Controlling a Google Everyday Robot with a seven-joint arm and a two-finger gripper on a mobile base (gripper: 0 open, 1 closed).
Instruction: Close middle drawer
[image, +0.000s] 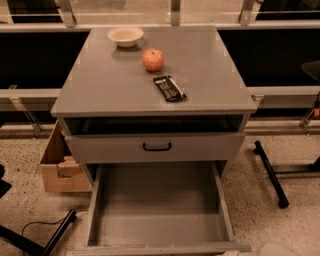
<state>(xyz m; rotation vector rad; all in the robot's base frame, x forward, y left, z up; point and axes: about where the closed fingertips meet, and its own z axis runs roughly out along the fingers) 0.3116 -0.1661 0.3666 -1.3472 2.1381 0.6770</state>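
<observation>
The middle drawer (159, 207) is pulled far out below the cabinet top, a wide, deep, empty grey box. Its front edge (160, 248) lies along the bottom of the view. Above it the top drawer (156, 147), with a black loop handle, stands slightly open. My gripper (270, 249) shows only as a pale rounded shape at the bottom right edge. It is just beyond the front right corner of the middle drawer. The lowest drawer is hidden.
On the cabinet top (110, 85) are a white bowl (125, 36), a red apple (153, 59) and a black snack bar (169, 88). A cardboard box (57, 165) stands on the floor at the left. Black legs (270, 172) and a cable (45, 225) lie on the floor.
</observation>
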